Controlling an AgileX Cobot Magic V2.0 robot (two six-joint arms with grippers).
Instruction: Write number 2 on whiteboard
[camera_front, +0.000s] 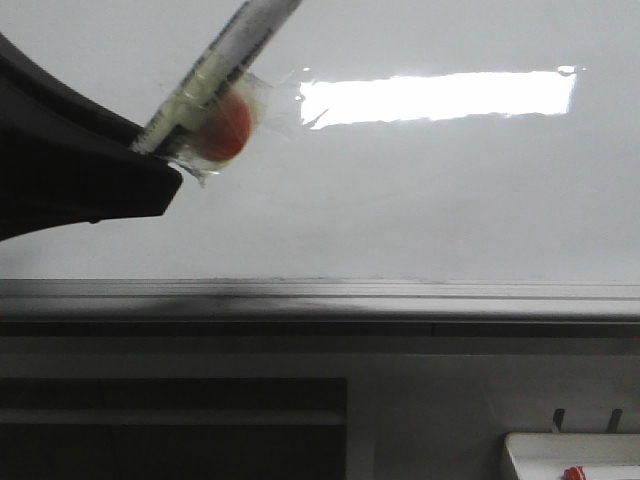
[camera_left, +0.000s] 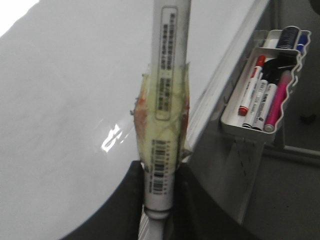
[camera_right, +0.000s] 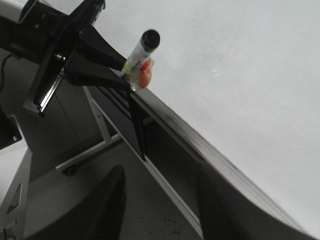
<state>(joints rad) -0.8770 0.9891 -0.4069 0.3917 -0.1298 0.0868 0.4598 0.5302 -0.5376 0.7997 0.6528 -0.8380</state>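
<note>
The left gripper (camera_front: 150, 165) is clamped on a white marker (camera_front: 225, 55) wrapped in yellowish tape with an orange lump (camera_front: 222, 128), tilted up and rightward before the whiteboard (camera_front: 450, 200). The right gripper's (camera_right: 160, 210) dark fingers stand apart, holding nothing. No digit shows on the board. Off to the right hangs a tray (camera_left: 260, 80) of markers.

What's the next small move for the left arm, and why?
Probably ease the marker tip-first toward the whiteboard until it touches. The left gripper is shut on the marker, and the board surface in view is blank, with no number 2 stroke yet. The tip is out of frame in the front view, so contact can't be confirmed. The right gripper is open and holds nothing.
</note>
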